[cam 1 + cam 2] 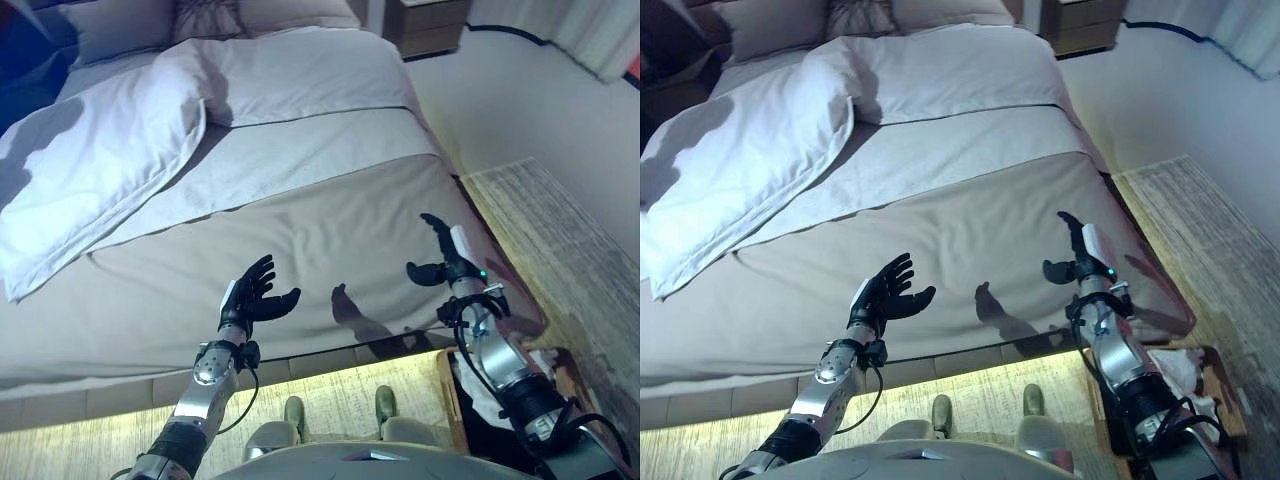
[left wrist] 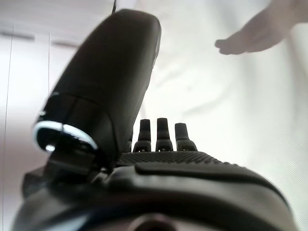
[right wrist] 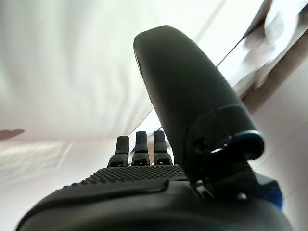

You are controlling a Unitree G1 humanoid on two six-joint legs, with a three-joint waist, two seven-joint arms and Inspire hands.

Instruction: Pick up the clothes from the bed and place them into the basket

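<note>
My left hand (image 1: 252, 295) hovers open over the grey bed sheet (image 1: 330, 220) near the bed's front edge, palm facing inward and empty; its fingers (image 2: 158, 131) stand straight in the left wrist view. My right hand (image 1: 445, 258) is raised open above the bed's front right corner and holds nothing, its thumb (image 3: 187, 101) standing free. A brown basket (image 1: 568, 372) stands on the floor under my right arm, with pale cloth (image 1: 1180, 362) showing in it. I see no loose garment on the sheet.
A white duvet (image 1: 90, 150) lies folded back over the bed's left and far part, with pillows (image 1: 120, 25) at the head. A wooden nightstand (image 1: 430, 25) stands at the far right. A pale rug (image 1: 560, 230) covers the floor right of the bed.
</note>
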